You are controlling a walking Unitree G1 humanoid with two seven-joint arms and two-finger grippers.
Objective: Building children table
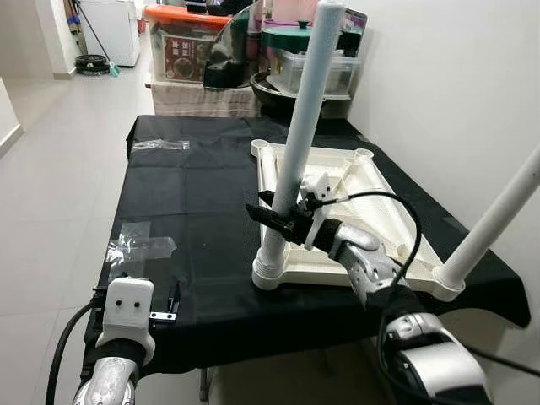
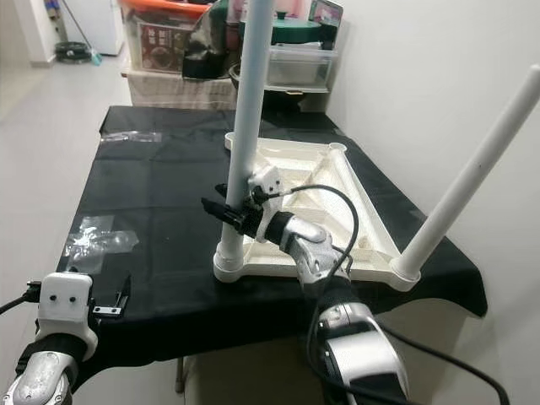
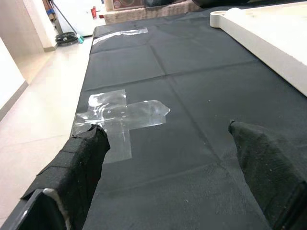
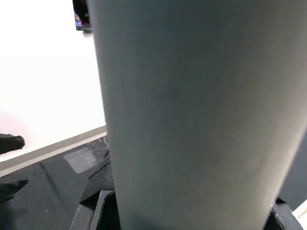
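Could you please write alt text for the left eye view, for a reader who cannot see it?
The right gripper clasps an upright white plastic table leg seated in the near corner of an upside-down white plastic tabletop, which lies on a black cloth-covered table. A second white leg stands in another near corner, and the left gripper rests open at the table's near edge.

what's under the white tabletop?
The tabletop lies upside down on a black cloth covering a bench. Two legs stand in its near corners; the right gripper holds the left leg. The bench top is hidden by the cloth.
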